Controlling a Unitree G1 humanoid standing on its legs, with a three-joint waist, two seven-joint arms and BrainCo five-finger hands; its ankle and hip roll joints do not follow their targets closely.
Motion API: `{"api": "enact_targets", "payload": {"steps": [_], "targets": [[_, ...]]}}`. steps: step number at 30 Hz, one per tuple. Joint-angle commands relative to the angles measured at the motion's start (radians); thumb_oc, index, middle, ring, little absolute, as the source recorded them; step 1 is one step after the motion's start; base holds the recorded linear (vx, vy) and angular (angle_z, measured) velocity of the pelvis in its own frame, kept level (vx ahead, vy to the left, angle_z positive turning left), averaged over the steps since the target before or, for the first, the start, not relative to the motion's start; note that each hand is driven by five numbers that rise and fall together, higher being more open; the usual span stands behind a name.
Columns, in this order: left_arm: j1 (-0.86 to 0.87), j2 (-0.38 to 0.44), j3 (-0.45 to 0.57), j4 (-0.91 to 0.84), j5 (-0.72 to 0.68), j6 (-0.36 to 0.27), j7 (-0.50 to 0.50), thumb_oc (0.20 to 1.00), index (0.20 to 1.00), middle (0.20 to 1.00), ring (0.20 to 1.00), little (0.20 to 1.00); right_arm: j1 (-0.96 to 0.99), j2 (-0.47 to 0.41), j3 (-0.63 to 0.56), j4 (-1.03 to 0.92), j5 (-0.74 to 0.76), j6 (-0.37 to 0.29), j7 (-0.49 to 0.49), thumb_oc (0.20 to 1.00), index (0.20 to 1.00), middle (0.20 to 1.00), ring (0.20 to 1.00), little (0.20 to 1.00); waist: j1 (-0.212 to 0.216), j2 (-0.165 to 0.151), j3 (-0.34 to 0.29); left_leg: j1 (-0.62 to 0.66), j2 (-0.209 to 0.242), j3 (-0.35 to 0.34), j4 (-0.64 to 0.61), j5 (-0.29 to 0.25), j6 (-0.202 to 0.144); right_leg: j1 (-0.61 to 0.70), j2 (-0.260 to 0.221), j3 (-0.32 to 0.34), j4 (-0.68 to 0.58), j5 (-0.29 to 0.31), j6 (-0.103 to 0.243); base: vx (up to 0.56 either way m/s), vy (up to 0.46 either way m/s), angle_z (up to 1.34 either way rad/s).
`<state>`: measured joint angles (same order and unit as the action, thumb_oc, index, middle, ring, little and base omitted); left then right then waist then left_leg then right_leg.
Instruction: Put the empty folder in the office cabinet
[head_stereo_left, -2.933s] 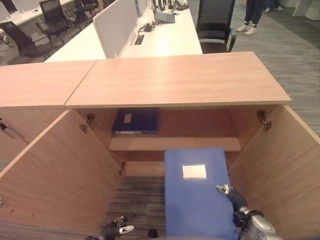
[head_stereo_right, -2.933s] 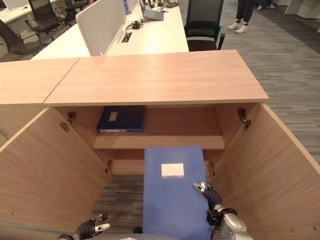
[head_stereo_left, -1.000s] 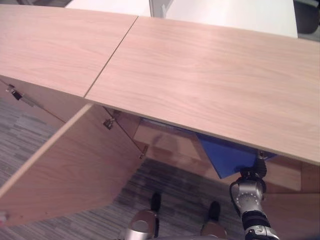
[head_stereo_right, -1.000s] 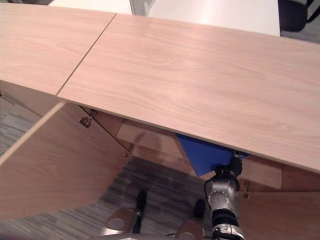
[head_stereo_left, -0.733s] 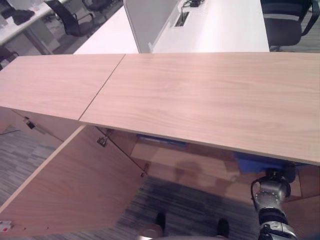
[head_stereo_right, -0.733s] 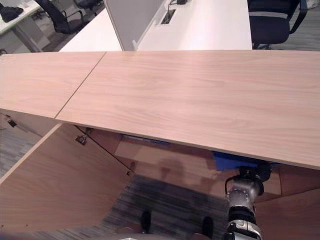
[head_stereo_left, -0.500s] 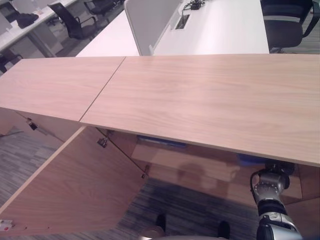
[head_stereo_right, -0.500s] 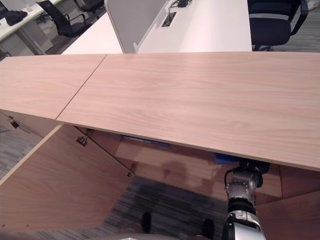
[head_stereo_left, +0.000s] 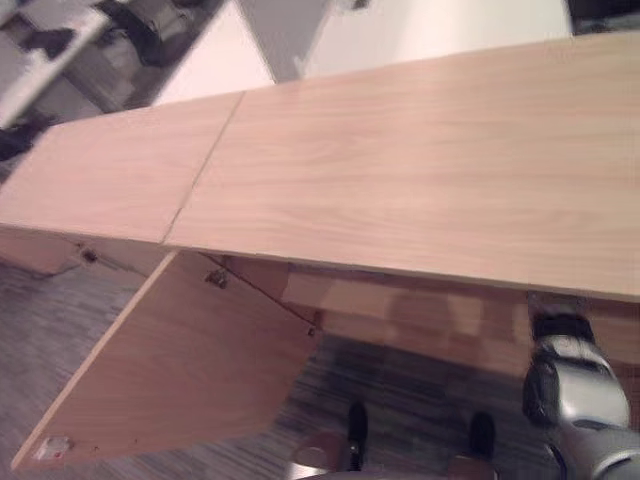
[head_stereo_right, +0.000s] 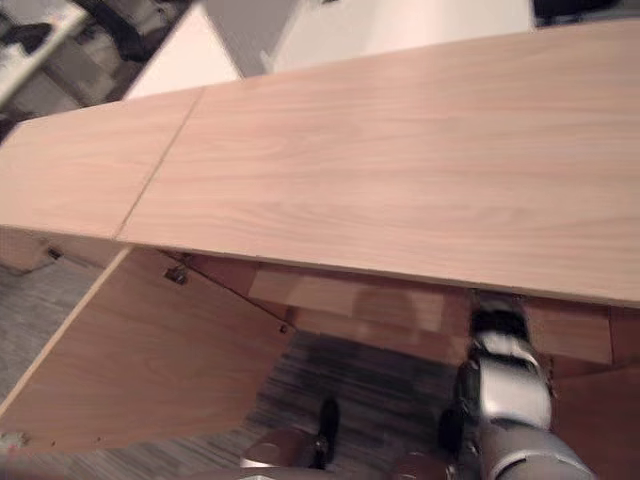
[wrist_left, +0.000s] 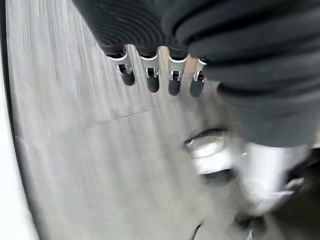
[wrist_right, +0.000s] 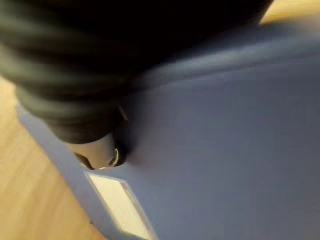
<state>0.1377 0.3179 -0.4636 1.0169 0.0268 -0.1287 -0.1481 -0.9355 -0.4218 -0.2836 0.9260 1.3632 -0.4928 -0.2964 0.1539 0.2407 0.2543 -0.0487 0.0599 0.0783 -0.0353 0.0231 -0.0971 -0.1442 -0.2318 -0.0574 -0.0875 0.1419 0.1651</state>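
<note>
The blue folder (wrist_right: 215, 150) with a white label (wrist_right: 117, 207) lies close under my right hand (wrist_right: 97, 150), whose thumb presses on its face, with light wood beside it. From the head, my right wrist (head_stereo_left: 560, 325) reaches in under the wooden cabinet top (head_stereo_left: 420, 170), above the inner shelf (head_stereo_left: 400, 300). The top hides the hand and the folder there. My left hand (wrist_left: 160, 75) hangs over grey carpet (wrist_left: 75, 150) with its fingers straight and nothing in them.
The cabinet's left door (head_stereo_left: 180, 370) stands wide open and juts out over the carpet. A second cabinet top (head_stereo_left: 110, 180) adjoins on the left. White desks (head_stereo_left: 440, 25) and dark office chairs (head_stereo_left: 150, 20) stand behind the cabinet.
The head camera has shifted. My right arm has pushed further in, and the blue folder has gone fully under the cabinet top.
</note>
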Motion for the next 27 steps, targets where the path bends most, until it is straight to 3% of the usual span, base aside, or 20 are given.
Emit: {"api": "enact_targets", "payload": {"steps": [1,6,13,21,27], "targets": [[-0.001,-0.006,-0.04,0.04,-0.093,-0.041,0.057,1.0,1.0,1.0,1.0,1.0,-0.176,-0.311,0.123,0.15,-0.047,0.042,0.016,0.2,0.2,0.2,0.2,0.2,0.045,0.028,-0.006,-0.091,0.08,-0.072,-0.003,0.064,-0.061,0.086,0.072,-0.071,0.104,-0.241,-0.022,-0.07,0.102,-0.07],[0.029,0.041,-0.084,-0.028,-0.091,-0.066,0.036,1.0,1.0,1.0,1.0,1.0,-0.253,-0.431,0.179,0.282,-0.038,0.098,0.013,0.2,0.2,0.2,0.2,0.2,0.084,0.079,0.037,-0.143,0.06,-0.064,0.008,0.068,-0.045,-0.023,0.046,-0.053,0.195,-0.253,-0.01,-0.05,0.091,0.05],[0.011,0.1,-0.117,-0.1,-0.075,-0.084,0.039,1.0,1.0,1.0,1.0,1.0,-0.257,-0.468,0.179,0.324,-0.041,0.107,-0.006,0.2,0.2,0.2,0.2,0.2,0.09,0.113,0.126,-0.276,0.048,-0.069,0.116,0.048,-0.032,-0.187,0.022,-0.02,0.358,-0.299,-0.008,-0.05,0.025,-0.01],[-0.037,0.143,-0.124,-0.132,-0.076,-0.09,0.056,1.0,1.0,1.0,1.0,1.0,-0.293,-0.473,0.201,0.345,-0.028,0.099,-0.023,0.2,0.2,0.2,0.2,0.2,0.085,0.1,0.182,-0.431,0.012,-0.075,0.259,-0.017,-0.026,-0.365,0.014,0.025,0.534,-0.369,-0.019,-0.02,-0.023,0.0],[-0.083,0.159,-0.124,-0.137,-0.079,-0.087,0.076,1.0,1.0,1.0,1.0,1.0,-0.324,-0.467,0.225,0.341,0.006,0.084,-0.029,0.2,0.2,0.2,0.2,0.2,0.072,0.084,0.199,-0.515,0.009,-0.071,0.327,-0.049,-0.019,-0.462,0.023,0.05,0.613,-0.389,-0.028,0.0,-0.006,0.0]]}}
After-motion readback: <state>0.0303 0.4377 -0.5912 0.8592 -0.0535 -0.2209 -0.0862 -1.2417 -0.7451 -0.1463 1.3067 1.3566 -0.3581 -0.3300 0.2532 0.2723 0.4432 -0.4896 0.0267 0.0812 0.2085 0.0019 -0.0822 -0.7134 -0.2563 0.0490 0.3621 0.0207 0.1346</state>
